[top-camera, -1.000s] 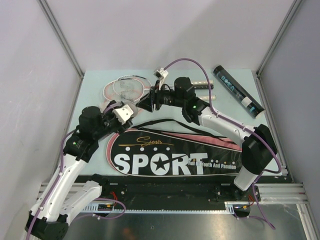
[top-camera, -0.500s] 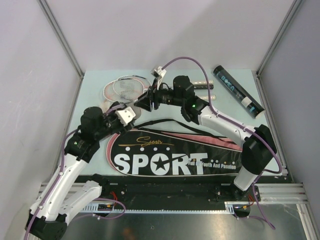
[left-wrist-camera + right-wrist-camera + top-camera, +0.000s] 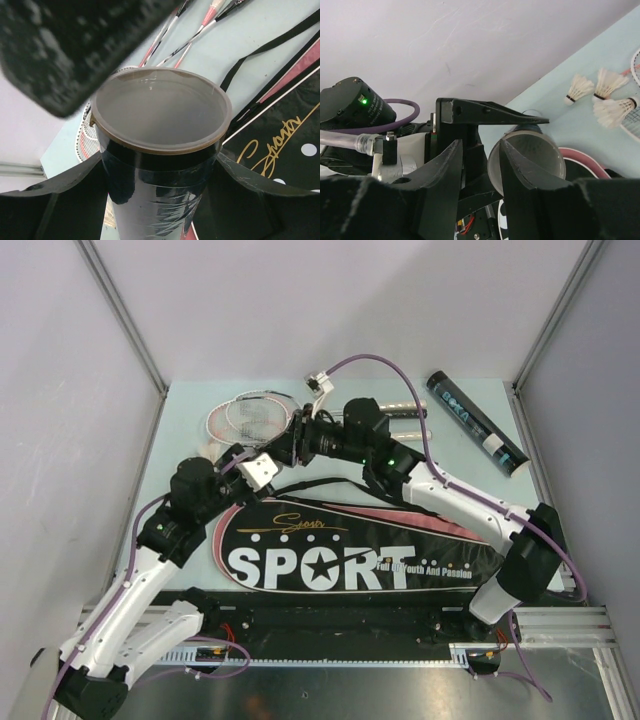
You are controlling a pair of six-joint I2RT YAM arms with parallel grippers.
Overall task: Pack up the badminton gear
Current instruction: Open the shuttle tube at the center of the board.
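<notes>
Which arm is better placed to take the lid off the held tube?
Right. The left gripper is busy clamping the tube, while the right gripper, jaws apart, is close beside its lid.

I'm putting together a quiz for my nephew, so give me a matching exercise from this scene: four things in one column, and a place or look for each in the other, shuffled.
Things:
1 rackets
2 bag
3 shuttlecocks
4 lidded tube

Descriptions:
A held in the left gripper
B black with big white lettering
C thin frames at the far left of the table
D small, white, feathered, lying loose

Pairs: 1-C, 2-B, 3-D, 4-A
</notes>
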